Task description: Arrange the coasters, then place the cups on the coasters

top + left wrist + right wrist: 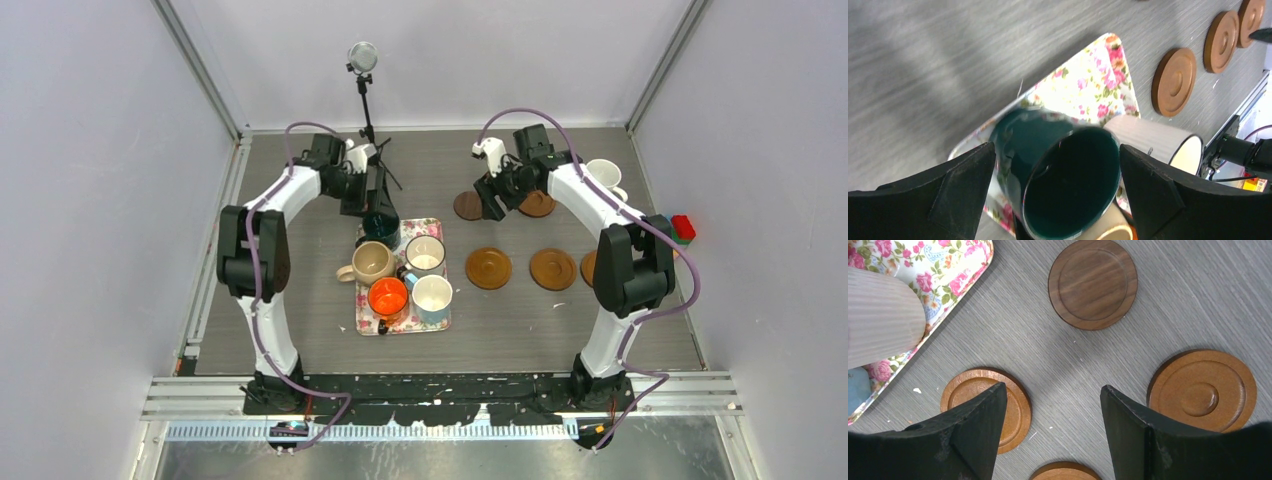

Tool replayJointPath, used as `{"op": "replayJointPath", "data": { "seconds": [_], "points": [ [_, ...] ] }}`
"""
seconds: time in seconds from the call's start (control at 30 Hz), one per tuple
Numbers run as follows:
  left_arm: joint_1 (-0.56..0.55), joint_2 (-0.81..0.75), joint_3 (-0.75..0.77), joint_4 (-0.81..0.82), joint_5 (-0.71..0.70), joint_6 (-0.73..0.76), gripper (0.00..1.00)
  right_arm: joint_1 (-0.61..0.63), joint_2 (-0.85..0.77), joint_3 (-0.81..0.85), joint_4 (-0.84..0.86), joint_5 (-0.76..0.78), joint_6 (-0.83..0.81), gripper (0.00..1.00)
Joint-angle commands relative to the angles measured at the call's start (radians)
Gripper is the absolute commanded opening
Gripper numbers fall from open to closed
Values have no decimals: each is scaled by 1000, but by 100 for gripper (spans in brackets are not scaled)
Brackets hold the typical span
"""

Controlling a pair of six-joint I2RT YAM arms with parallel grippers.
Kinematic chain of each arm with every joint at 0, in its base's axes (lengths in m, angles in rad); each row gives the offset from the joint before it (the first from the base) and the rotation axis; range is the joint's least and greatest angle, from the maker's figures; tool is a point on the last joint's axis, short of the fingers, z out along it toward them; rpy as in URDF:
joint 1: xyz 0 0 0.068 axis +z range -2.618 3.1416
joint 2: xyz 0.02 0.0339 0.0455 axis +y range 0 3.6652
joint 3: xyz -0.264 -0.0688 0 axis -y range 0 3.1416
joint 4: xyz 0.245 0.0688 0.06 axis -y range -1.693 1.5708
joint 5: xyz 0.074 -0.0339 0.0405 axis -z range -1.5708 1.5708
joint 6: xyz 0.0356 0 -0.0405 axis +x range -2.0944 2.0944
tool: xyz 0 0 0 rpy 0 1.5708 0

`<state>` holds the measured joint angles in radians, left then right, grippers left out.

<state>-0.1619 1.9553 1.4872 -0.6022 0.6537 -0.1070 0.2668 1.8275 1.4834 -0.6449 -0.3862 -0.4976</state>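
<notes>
Grey wood-grain table (500,330) lay between pale walls, with a floral tray (1088,85) left of its middle. At the tray's far end stood the dark green cup (1063,185). The left fingers (948,190) stood wide on either side of it, close against its wall; whether they pressed it or merely flanked it could not be told. Nearer the arms the tray held four other cups (388,297), a ribbed white cup (1153,140) just beside the green one, while another white cup (603,175) stood well off to the tray's far right. The coasters (488,268) lay right of the tray in two loose rows, the dark brown coaster (1093,284) nearest the tray's far corner. The right fingers (973,440) hung apart over bare table among them, holding nothing. The step looked like lifting the green cup. A good grip would close squarely across the body, clear of the handle, rise straight without nudging the ribbed neighbour, and settle centred on a coaster. No brand, label or writing could be read.
</notes>
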Motion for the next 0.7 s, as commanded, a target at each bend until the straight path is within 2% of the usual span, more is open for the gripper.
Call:
{"op": "replayJointPath", "data": {
  "seconds": [0.0,0.37,0.5,0.6,0.67],
  "points": [
    [-34,68,124,19,79,-4,96,-4,-52,-20,30,-7,-18,73],
    [-155,203,345,-86,143,27,91,-14,-67,-38,30,-1,-24,73],
    [-102,136,346,-97,24,-7,94,-16,-69,-44,30,-6,-22,73],
    [-3,13,244,-47,-19,-38,94,-16,-68,-47,30,-13,-16,73],
    [40,-80,151,-26,-73,-6,95,-16,-67,-50,39,-19,-10,73]
  ]
}}
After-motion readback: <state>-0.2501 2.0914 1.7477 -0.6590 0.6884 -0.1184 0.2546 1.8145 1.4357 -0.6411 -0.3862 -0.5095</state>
